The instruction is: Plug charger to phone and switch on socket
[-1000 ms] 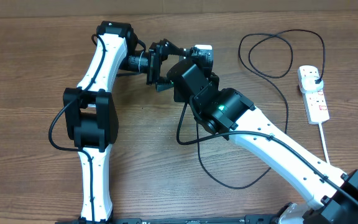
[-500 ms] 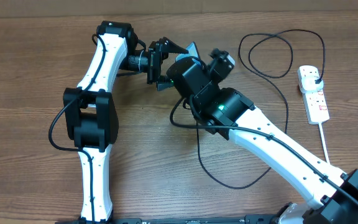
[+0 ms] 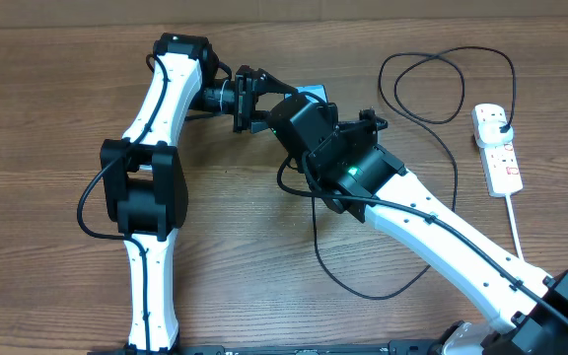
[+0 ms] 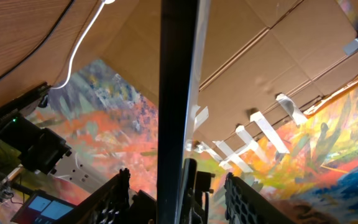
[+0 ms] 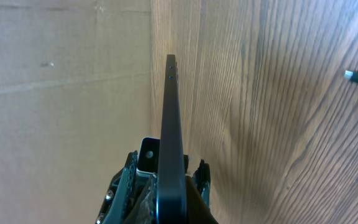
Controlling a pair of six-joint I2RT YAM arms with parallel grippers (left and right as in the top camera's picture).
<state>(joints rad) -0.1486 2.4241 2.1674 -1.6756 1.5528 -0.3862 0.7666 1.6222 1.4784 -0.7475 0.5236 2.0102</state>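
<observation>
The phone (image 5: 170, 106) was off the table, a slim dark-framed slab seen edge-on in both wrist views, with 2 tiny holes in its narrow end. From overhead only a light-blue sliver of it (image 3: 313, 91) showed at upper centre, between the 2 black arm heads.

The right pincer (image 5: 165, 175) was clamped on the phone's lower part, its fingers tight against both flat faces. The left pincer (image 4: 176, 183) stood partly open astride the same phone (image 4: 178, 81). It had 1 ribbed black finger (image 4: 118, 193) on each side, and a gap showed between each finger and the phone.

The charger (image 3: 502, 122) had its white plug seated in the top end of the socket (image 3: 502, 166). Its thin black cable made a loose loop at upper right, then trailed down and curved across the lower centre. Its small metal-tipped connector (image 5: 357, 76) lay on the wood at the right edge of the right wrist view, apart from the phone.

The socket was a white elongated strip with red markings near the right edge, and a thick white lead (image 3: 514, 222) ran down from it. The table (image 3: 47, 197) was brown wood with a streaky grain.
</observation>
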